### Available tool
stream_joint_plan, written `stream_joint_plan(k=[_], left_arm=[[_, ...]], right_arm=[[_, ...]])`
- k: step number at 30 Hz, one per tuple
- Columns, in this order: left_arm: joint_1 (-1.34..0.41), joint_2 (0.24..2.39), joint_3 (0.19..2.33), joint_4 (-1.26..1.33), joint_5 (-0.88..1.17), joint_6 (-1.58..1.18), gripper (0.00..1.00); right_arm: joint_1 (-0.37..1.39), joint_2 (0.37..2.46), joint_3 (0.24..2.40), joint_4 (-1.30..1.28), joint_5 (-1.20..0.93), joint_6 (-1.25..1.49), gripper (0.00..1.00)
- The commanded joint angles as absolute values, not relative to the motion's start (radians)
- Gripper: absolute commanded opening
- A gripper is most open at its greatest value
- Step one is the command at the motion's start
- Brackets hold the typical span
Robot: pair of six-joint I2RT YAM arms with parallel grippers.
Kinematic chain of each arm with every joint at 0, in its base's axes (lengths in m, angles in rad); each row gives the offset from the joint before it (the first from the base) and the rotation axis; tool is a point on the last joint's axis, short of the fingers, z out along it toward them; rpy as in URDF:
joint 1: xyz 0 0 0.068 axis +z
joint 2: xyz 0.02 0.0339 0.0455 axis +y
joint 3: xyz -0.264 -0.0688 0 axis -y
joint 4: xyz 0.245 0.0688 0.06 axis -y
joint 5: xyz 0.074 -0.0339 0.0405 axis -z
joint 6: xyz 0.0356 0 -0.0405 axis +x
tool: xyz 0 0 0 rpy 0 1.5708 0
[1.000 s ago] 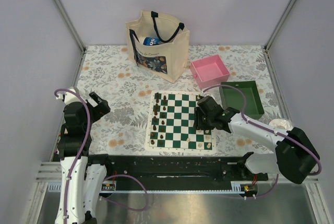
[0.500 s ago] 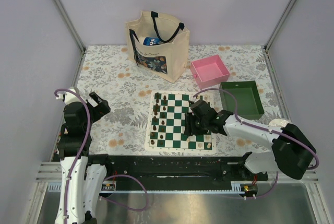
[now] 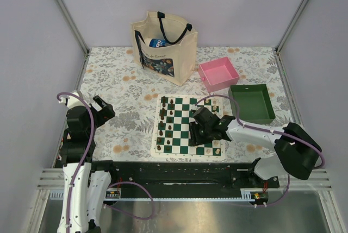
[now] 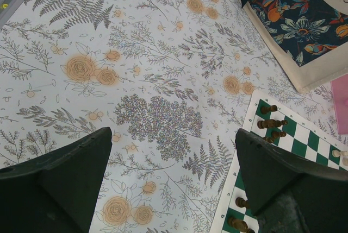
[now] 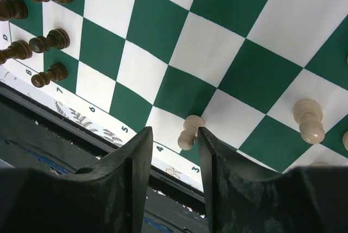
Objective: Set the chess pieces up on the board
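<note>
The board [image 3: 189,114] lies flat on the flower-patterned table [image 3: 119,81], toward the near edge and a little right of its middle. Dark chess pieces [image 3: 168,120] stand in two files along the board's left edge. A few cream ones [image 3: 216,148] stand at its near right corner.

The right gripper [image 3: 197,131] reaches in low over the near half of the board from the right. In the right wrist view its two fingers [image 5: 136,162] are parted. One cream pawn [image 5: 190,131] stands between their tips, close against the right-hand finger. A strip of bare board shows between the pawn and the other finger, so the jaws are released, not clenched on it. The pawn sits on a square in the row along the board's near edge, just inside the white border [image 5: 103,114]. A second cream pawn [image 5: 309,120] stands apart to its right. Five dark pieces [image 5: 50,41] cluster at the left edge.

The left gripper [image 3: 104,106] hangs over the table near its left edge, well apart from the board. Its fingers [image 4: 60,184] are spread wide, with nothing between them but the patterned cloth; the board's far left corner shows just beside the right-hand finger.

At the far edge a cream tote bag [image 3: 163,45] stands upright. A pink tray [image 3: 218,74] lies to its right, and a green tray [image 3: 251,102] lies beside the board's far right corner.
</note>
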State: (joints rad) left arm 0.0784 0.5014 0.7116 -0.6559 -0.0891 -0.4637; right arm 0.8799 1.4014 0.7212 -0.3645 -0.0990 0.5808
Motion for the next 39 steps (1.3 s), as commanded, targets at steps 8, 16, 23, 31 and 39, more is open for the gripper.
stream_joint_plan(k=[8,16,23,31,39], left_arm=[[0.083,0.505,0.715,-0.606,-0.074,-0.463,0.99],[0.081,0.505,0.715,-0.606,-0.071,-0.463,0.99],[0.083,0.505,0.713,-0.606,-0.074,-0.463,0.99],[0.084,0.508,0.713,-0.606,-0.074,-0.463,0.99],[0.084,0.506,0.715,-0.606,-0.072,-0.463,0.99]], right_arm=[[0.894,1.424,0.781,-0.405,-0.043,0.572,0.36],[0.896,1.424,0.778,-0.416,-0.048,0.561,0.31],[0.896,1.433,0.787,-0.431,-0.043,0.555,0.31],[0.896,1.431,0.79,-0.445,-0.032,0.548,0.37],[0.897,1.434,0.798,-0.451,-0.037,0.54,0.26]])
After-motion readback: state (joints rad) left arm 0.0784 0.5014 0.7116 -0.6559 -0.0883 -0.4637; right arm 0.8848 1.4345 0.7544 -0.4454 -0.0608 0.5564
